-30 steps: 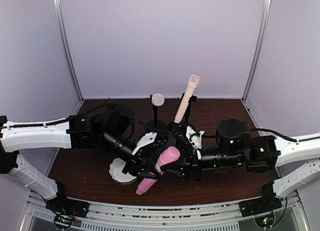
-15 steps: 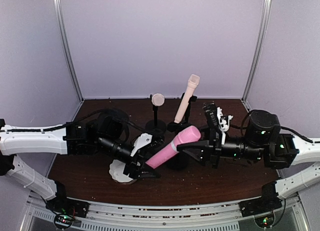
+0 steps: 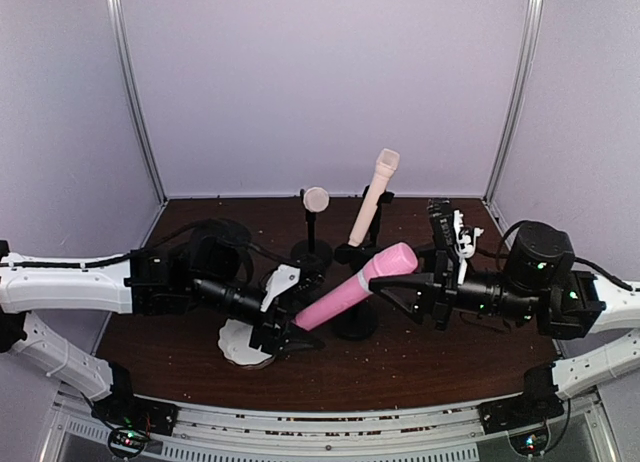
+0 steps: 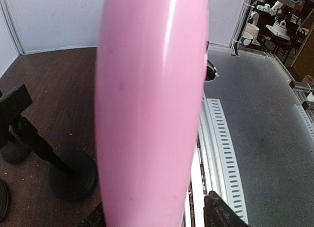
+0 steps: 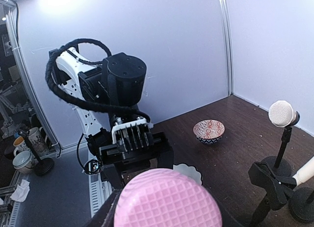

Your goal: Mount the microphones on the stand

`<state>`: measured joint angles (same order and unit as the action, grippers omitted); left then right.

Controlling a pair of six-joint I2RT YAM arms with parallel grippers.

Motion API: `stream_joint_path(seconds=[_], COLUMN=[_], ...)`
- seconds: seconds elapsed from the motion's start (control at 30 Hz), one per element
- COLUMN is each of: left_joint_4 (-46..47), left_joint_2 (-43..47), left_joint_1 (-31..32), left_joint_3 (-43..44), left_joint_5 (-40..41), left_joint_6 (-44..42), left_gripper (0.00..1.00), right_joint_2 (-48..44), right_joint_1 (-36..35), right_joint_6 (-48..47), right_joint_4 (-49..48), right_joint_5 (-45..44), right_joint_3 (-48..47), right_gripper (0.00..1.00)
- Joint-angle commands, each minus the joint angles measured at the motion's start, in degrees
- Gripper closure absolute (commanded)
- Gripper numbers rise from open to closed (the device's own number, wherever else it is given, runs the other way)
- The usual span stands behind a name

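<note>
1. The left arm lies low and stretched in from the left. The left pincer (image 3: 287, 332) is open around the thin end of the pink microphone (image 3: 350, 292).
2. The microphone slants up and away from this pincer, with its head at the right pincer (image 3: 392, 278). That one grips it.
3. Only the right wrist view shows the head's grid texture and a small bowl (image 5: 209, 130) far beyond that pincer.

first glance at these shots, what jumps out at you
A glossy pink plastic toy microphone jumps out: it hangs tilted above the middle of the dark brown table, handle in the left gripper, head between the fingers of the right gripper. Behind it, a pale cream-peach toy microphone leans tall in a black stand.
</note>
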<state>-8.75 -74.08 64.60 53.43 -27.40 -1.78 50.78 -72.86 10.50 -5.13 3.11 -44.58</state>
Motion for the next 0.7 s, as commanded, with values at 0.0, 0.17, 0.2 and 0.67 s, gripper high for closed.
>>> stream_joint_path(seconds=[0.0,0.17,0.2,0.67], left_joint_4=[5.44,4.97,4.78,-0.86], left_joint_2=[3.10,2.30,1.95,0.78], left_joint_1=[-0.09,-0.09,-0.09,-0.15], left_joint_3=[-1.22,-0.50,-0.30,5.21], left_joint_5=[2.07,0.70,0.60,2.19], left_joint_6=[-0.37,-0.45,-0.34,-0.11], left_gripper=[0.42,0.55,0.56,0.87], right_joint_2=[0.09,0.02,-0.10,-0.77], right_joint_1=[0.34,0.35,0.35,0.44], right_joint_6=[0.56,0.75,0.75,-0.02], right_joint_4=[-1.20,-1.36,-1.42,-1.43], right_joint_5=[0.26,0.59,0.59,4.00], right_joint_3=[0.31,0.40,0.38,1.39], right_gripper=[0.72,0.72,0.72,0.52])
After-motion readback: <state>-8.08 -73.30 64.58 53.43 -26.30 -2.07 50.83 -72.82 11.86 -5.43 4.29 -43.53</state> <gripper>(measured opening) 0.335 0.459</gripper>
